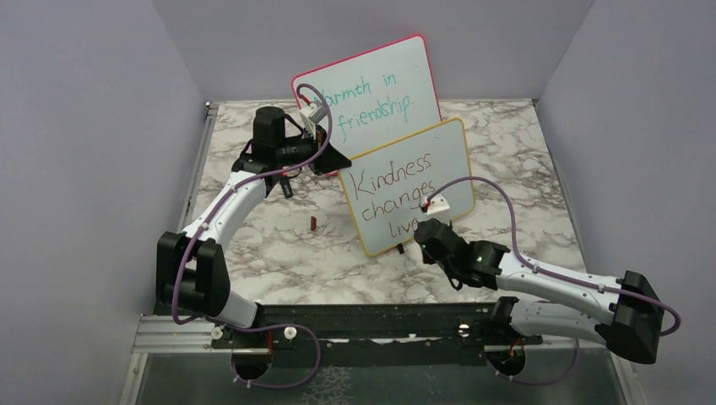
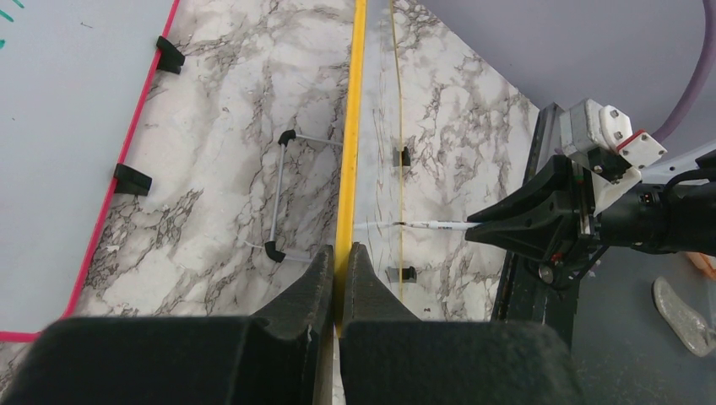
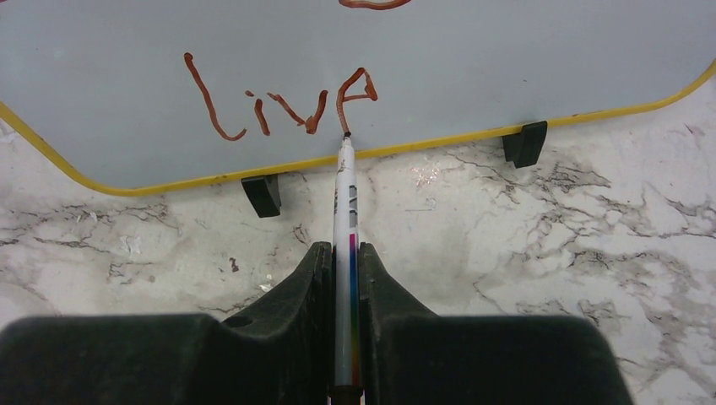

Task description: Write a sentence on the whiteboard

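The whiteboard [image 1: 422,160] with a yellow frame stands upright on the marble table. Its sentence [image 1: 390,187] reads "Kindness changes liv" plus a partly formed letter, in reddish-brown. My left gripper [image 2: 341,253] is shut on the board's yellow top edge [image 2: 353,126]. My right gripper [image 3: 344,251] is shut on a white marker [image 3: 346,202] with a rainbow stripe. The marker's tip touches the board at the foot of the last stroke [image 3: 353,91], just above the bottom frame. The right gripper also shows in the left wrist view [image 2: 540,221].
A pink-red-framed board [image 1: 371,84] with teal writing leans behind the whiteboard. A small red marker cap [image 1: 313,223] lies on the table to the left. Grey walls enclose the table on three sides. The board's black feet [image 3: 263,194] rest on the marble.
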### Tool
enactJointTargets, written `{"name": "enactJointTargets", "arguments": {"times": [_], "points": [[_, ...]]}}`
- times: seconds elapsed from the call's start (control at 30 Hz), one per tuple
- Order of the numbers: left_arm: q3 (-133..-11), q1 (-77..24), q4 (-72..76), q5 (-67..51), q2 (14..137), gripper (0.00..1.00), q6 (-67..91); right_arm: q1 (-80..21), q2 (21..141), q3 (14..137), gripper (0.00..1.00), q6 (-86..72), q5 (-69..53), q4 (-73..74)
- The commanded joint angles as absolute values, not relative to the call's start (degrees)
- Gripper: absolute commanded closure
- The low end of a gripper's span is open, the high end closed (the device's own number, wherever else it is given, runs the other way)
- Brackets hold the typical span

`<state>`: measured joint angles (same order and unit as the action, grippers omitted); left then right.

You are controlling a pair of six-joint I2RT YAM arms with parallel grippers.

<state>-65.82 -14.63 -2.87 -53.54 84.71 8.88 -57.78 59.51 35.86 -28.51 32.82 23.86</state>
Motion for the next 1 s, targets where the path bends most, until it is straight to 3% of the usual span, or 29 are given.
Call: {"name": "enactJointTargets", "arguments": {"times": [0.0,0.97], "points": [[-65.0,-16.3,-7.9,-52.1,86.7,1.0,7.0,-57.2,59.2,35.7,0.99,-30.3,38.0,23.8],[-65.0,-16.3,-7.9,-52.0,87.0,1.0,7.0,-56.0,54.2,34.5,0.99,-27.3,39.3,22.1]]}}
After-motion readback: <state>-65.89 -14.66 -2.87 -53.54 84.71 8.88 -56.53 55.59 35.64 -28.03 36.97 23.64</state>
